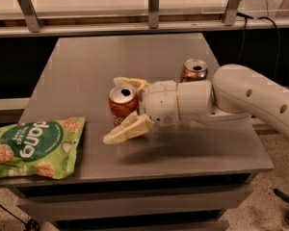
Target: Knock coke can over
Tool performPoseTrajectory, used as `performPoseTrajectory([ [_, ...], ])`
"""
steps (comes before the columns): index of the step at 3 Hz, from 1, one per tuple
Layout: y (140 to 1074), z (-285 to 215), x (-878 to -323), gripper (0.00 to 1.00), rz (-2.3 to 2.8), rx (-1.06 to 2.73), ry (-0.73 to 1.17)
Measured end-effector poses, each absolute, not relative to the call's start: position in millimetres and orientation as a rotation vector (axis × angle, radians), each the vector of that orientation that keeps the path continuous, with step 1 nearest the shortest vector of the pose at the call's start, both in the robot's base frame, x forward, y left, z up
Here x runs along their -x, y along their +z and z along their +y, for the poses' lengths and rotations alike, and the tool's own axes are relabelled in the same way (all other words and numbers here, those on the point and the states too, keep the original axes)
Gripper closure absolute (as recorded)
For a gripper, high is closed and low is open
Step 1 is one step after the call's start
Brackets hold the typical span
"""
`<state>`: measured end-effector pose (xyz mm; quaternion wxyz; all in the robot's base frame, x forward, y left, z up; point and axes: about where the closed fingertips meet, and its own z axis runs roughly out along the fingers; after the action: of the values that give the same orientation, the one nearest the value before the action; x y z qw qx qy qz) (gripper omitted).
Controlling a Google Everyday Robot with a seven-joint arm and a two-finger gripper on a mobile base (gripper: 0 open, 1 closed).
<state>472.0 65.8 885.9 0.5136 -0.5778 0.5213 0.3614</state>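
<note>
The red coke can (122, 106) stands upright on the grey table (86, 61), near its middle. My gripper (116, 110) reaches in from the right with its two cream fingers open. One finger (130, 83) lies behind the can and the other finger (126, 130) in front of it, so the can sits between them. The white arm (245, 97) stretches off to the right edge.
A gold-brown soda can (194, 70) stands upright behind the arm's wrist. A green snack bag (34, 147) lies flat at the table's front left corner. A metal rail with posts (154, 13) runs behind the table. The table top is close below the gripper.
</note>
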Motion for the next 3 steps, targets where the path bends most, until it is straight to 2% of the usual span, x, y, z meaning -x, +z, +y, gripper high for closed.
performPoseTrajectory([
  [3, 872.0, 59.9, -482.2, 0.87, 1.422, 1.334, 0.943],
])
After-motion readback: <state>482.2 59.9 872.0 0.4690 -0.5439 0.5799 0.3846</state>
